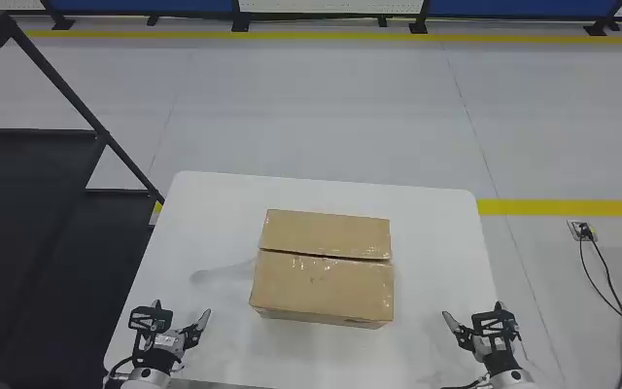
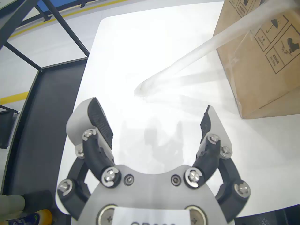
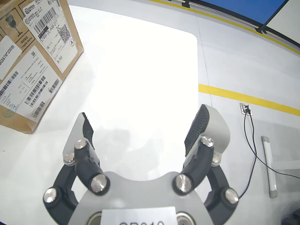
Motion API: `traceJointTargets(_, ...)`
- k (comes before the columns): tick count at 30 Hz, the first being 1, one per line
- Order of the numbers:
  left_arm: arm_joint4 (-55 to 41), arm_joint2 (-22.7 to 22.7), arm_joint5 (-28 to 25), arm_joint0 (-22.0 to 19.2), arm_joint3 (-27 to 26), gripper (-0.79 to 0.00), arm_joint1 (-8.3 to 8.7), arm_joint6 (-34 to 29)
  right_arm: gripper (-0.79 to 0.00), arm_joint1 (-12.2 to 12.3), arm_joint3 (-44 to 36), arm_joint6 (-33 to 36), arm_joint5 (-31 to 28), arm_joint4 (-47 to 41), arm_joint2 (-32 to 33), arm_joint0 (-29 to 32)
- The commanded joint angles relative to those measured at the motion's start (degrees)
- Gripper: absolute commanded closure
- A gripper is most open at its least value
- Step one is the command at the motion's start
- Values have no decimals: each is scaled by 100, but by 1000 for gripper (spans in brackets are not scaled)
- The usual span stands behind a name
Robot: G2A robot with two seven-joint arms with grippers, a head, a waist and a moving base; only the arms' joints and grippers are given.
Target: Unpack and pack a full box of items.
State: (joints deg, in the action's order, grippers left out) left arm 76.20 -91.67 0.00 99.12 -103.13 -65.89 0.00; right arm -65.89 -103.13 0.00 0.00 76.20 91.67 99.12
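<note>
Box [image 1: 326, 269] sits mid-surface [image 1: 437, 243], flaps closed, long axis running side to side between the arms. Left wrist view shows a loose clear tape strip [image 2: 211, 45] trailing off one end. Right wrist view shows shipping labels [image 3: 54, 29] on the other end. Contents hidden. Left gripper [image 2: 150, 105] and right gripper [image 3: 144, 112]: jaws released, nothing held.

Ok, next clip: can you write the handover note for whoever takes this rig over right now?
Left gripper: open, empty, above the table near its front edge, to one side of the box.
Right gripper: open, empty, on the box's other side.
Box: mid-table, flaps shut, apart from both grippers. A pale translucent strip, probably tape, trails from its side down to the table.
Done: nothing is out yet.
Left: open the flaps, unpack, repack.
</note>
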Motion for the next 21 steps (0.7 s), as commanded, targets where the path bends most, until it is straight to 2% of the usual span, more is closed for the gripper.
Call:
traceJointTargets(1,0,0,0,0,0,-784,0,0,-785,0,0,0,0,0,0,0)
traceJointTargets(13,-16,10,-23,-3,-5,-785,-1,2,-785,-1,-29,-13,-29,-15,-10,-8)
traceJointTargets(18,-291,-69,-244,-107,67,-785,-11,129,-785,-10,-469,-16,-418,-347,-15,-64)
traceJointTargets(21,-607,-184,-476,-205,80,-785,-11,204,-785,-2,-762,264,-824,-763,50,-114)
